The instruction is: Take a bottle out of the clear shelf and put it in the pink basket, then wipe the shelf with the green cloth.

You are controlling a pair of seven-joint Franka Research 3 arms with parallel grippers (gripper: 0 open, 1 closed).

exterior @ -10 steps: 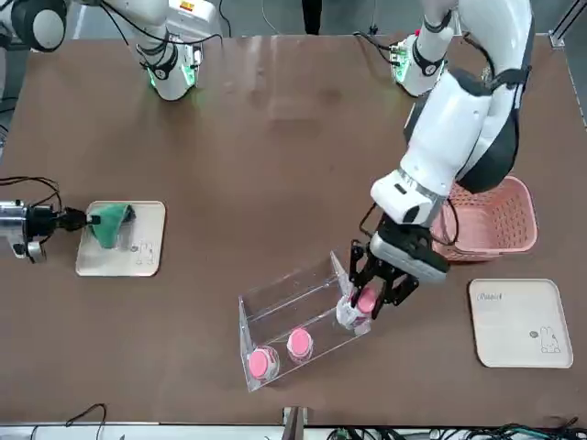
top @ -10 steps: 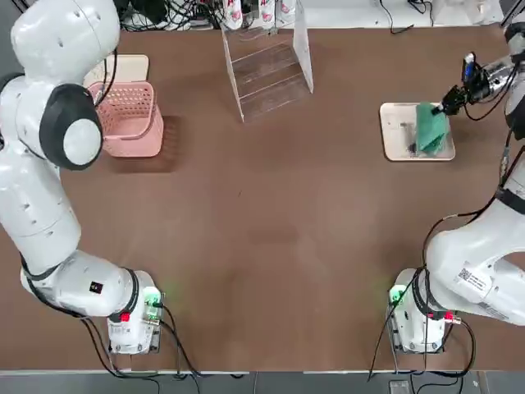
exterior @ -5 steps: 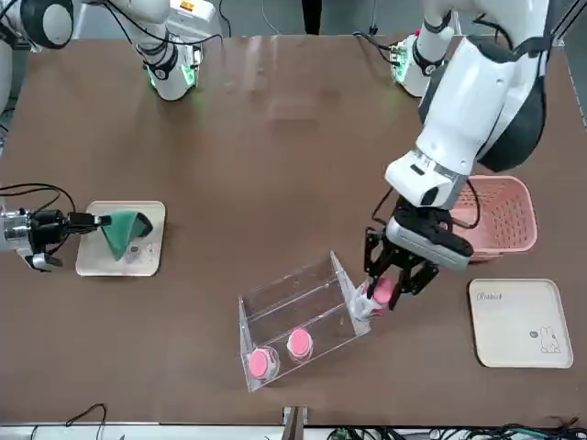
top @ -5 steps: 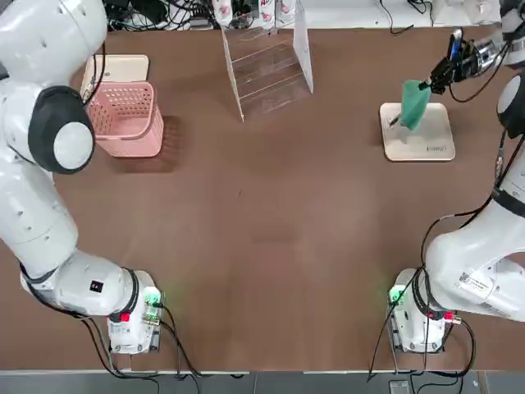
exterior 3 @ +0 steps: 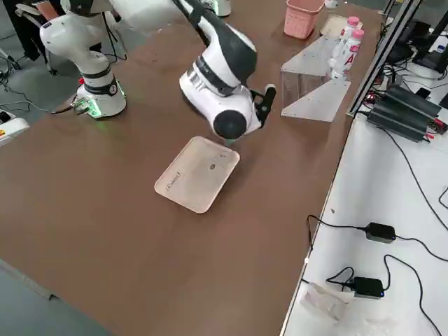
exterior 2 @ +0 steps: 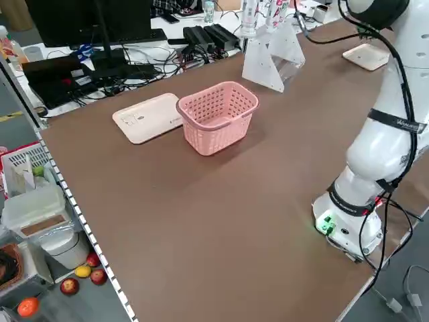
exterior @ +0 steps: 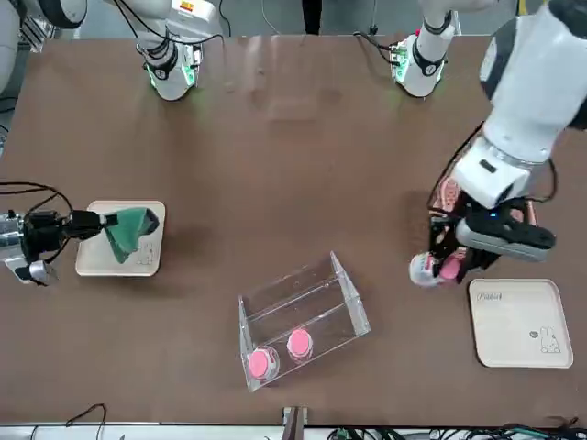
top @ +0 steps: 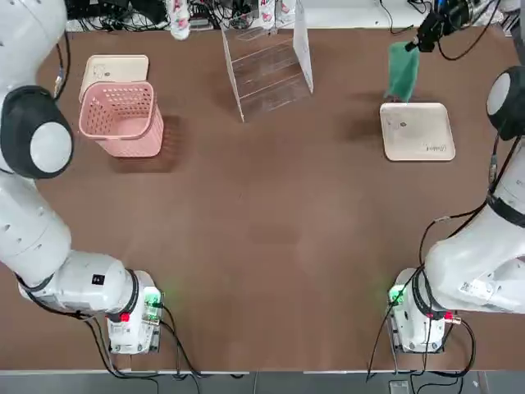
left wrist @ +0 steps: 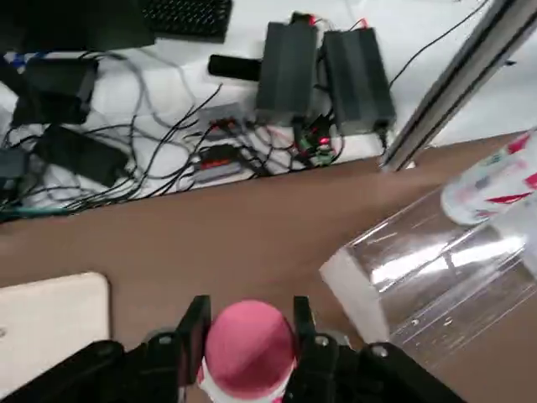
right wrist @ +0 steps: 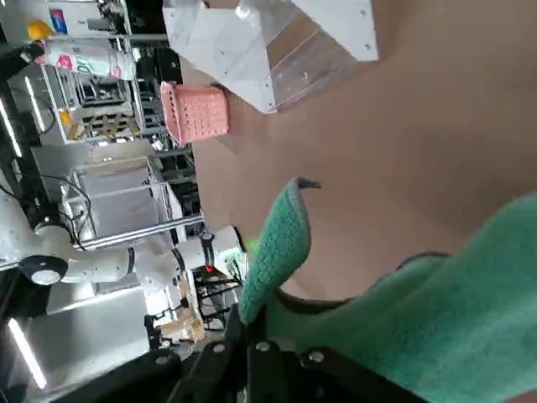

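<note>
"Where is the bottle?"

"Right of centre in the front view, a white bottle with a pink cap (exterior: pixel 423 270) is off the rack. The left gripper (left wrist: pixel 250 317) is clamped on it, cap toward the wrist camera, probably so it can be lowered into the pink perforated basket (top: pixel 135 148), upper left in the top view."

"What do the containers hold?"

"Nothing shows inside the basket. The clear acrylic stepped shelf (exterior: pixel 292 311), low centre in the front view, holds two pink-capped bottles (exterior: pixel 300 344) (exterior: pixel 261 364), side by side. The bare cream tray (exterior: pixel 521 323) lies at that view's right."

"And the cloth?"

"At the front view's left, the right gripper (exterior: pixel 111 220) is closed on the green cloth (exterior: pixel 129 236), which hangs loose above a second cream tray (exterior: pixel 92 258). It seems kept ready for wiping, which should wait until the bottle is in the basket and the left arm is out of the way."
</note>
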